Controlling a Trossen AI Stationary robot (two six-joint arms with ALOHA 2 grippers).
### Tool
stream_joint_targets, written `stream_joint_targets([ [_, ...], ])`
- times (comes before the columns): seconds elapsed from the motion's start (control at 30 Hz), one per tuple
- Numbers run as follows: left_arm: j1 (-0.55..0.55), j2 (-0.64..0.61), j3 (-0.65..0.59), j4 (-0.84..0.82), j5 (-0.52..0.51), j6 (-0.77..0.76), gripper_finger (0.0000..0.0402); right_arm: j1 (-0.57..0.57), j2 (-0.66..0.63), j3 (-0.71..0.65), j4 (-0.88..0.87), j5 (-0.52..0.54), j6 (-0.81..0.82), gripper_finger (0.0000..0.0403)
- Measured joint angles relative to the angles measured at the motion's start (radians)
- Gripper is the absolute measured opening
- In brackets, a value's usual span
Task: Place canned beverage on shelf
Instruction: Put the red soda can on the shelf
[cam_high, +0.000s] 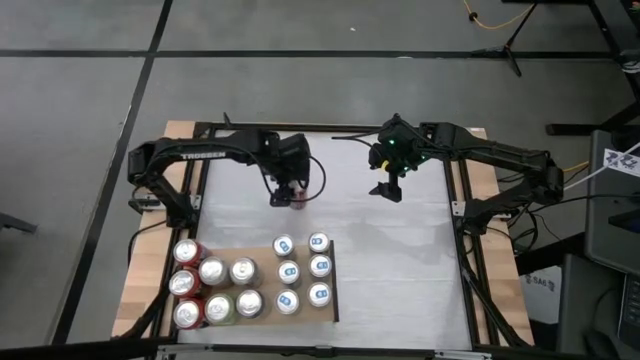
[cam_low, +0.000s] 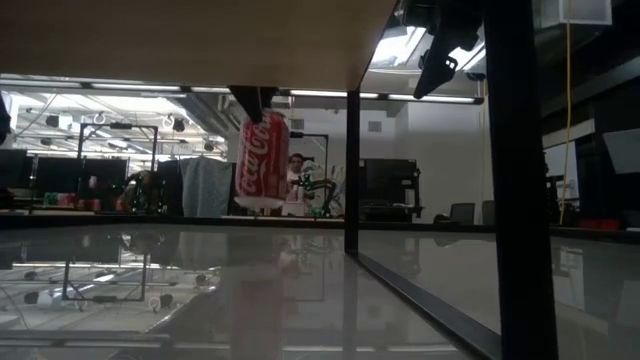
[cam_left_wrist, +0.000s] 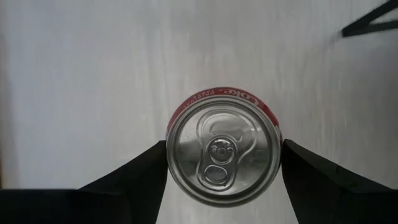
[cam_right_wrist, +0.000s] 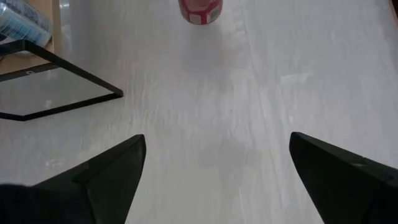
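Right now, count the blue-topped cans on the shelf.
6, upright in two columns of three on the shelf: left column; right column. None appear hidden.

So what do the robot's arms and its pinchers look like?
Both arms are dark, almost black, built from long jointed bars. The left arm has white TROSSEN lettering along it. The right arm has a small green light near its wrist. Thin black cables loop beside them. Each gripper ends in two flat, pointed black fingers.

The white table (cam_high: 400, 260) carries a wooden shelf (cam_high: 150, 290) (near-left corner) crowded with upright cans (cam_high: 288, 272).
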Motion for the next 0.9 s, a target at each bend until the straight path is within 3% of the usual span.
stream_joint_targets([
  [0.53,-0.008,-0.240,0.003,-0.089,-0.068,-0.173,0.0260,0.000,0.000,0.000,0.017,0.000,0.000,0.0386],
  [0.9,-0.142,-0.373,0.003,-0.270,-0.095,-0.429,0.0260,0.000,0.000,0.000,0.087,0.000,0.000,0.0386],
])
